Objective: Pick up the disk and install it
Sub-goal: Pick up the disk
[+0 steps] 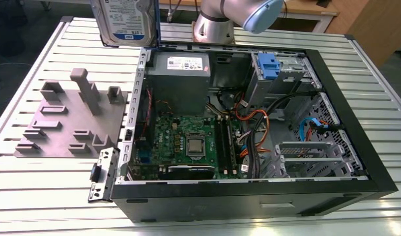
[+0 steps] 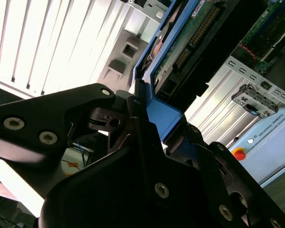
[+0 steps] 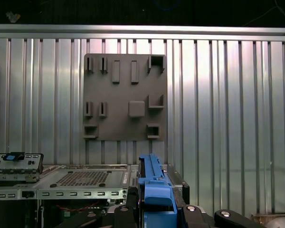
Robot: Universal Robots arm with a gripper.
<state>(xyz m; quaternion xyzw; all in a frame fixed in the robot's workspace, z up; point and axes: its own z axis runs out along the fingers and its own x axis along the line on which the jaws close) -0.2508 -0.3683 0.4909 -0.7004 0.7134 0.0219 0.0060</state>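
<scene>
Exterior view: the disk [image 1: 125, 19] hangs upright in the air with its label side to the camera, at 11 o'clock from the open case [image 1: 220, 199], above the slatted worktop [image 1: 43, 196]. Its upper part is cut by the frame edge. The arm [image 1: 237, 17] is at 3 o'clock of the disk, near it. Inside the case there is a grey box [image 1: 181, 66] at 10 o'clock, a motherboard [image 1: 187, 142] at 6 o'clock of that box, and a bare blue bracket [image 1: 269, 66] in the bay at 1 o'clock. A grey plate [image 1: 63, 123] with posts lies on the worktop at 9 o'clock of the case, just beside it.

Second wrist view: the tool [image 2: 156, 118] is clamped on the disk's blue frame, with a black finger [image 2: 133, 107] touching it. The disk [image 2: 180, 52] shows its green circuit side and connector. Beyond it are the plate [image 2: 126, 52], the worktop slats [image 2: 47, 38] and the case's slotted panel [image 2: 223, 90].

First wrist view: the tool [image 3: 154, 211] is closed on the disk [image 3: 149, 175], which is seen edge-on with its blue frame up front. The plate [image 3: 123, 95] lies flat on the worktop [image 3: 228, 95] beyond the disk. The case's perforated metal edge [image 3: 80, 178] is near the tool.
</scene>
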